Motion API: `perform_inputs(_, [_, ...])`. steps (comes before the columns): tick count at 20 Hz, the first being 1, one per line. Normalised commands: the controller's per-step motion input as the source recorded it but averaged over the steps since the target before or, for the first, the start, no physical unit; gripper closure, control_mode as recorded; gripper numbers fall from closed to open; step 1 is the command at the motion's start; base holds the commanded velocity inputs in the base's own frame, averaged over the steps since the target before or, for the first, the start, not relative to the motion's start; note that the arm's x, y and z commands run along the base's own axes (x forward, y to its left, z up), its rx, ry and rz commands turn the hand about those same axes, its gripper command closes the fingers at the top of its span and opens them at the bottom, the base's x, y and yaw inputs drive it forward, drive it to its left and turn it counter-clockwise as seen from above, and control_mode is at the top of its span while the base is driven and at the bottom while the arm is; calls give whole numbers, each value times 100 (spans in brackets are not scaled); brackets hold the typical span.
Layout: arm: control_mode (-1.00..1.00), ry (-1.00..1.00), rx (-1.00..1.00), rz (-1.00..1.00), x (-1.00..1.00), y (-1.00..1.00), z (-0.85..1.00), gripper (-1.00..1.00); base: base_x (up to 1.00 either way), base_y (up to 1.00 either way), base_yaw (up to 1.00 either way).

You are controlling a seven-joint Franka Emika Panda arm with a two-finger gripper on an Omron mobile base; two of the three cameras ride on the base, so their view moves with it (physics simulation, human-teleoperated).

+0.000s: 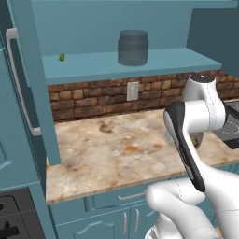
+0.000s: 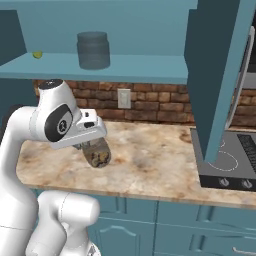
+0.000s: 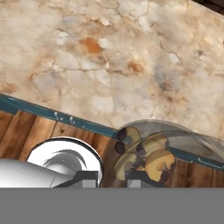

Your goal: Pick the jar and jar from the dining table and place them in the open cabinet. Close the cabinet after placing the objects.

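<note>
Small jar (image 2: pixel 98 154) held above the table (image 2: pixel 150 160).
My fingers (image 3: pixel 113 177) clamp it; the grey jar (image 2: pixel 93 50) sits on the cabinet shelf (image 2: pixel 145 67).

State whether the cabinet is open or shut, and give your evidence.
Open: both cabinet doors stand swung out, baring the shelf with the grey jar on it.

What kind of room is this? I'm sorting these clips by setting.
A kitchen, rendered rather than real. A marbled stone counter runs under an open teal wall cabinet holding a grey jar, with a brick backsplash behind and a black cooktop alongside.
</note>
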Motion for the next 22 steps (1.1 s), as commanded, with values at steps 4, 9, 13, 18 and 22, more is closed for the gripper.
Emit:
perform_inputs(4, [100,0,0,0,0,0,0,100,0,18,-3])
perform_inputs(9, [100,0,0,0,0,0,0,100,0,10,-1])
perform_inputs(13, [100,0,0,0,0,0,0,100,0,0,0])
perform_inputs(18, [100,0,0,0,0,0,0,100,0,0,0])
perform_inputs(22, [-100,-4,-1,0,0,5,8,100,0,0,0])
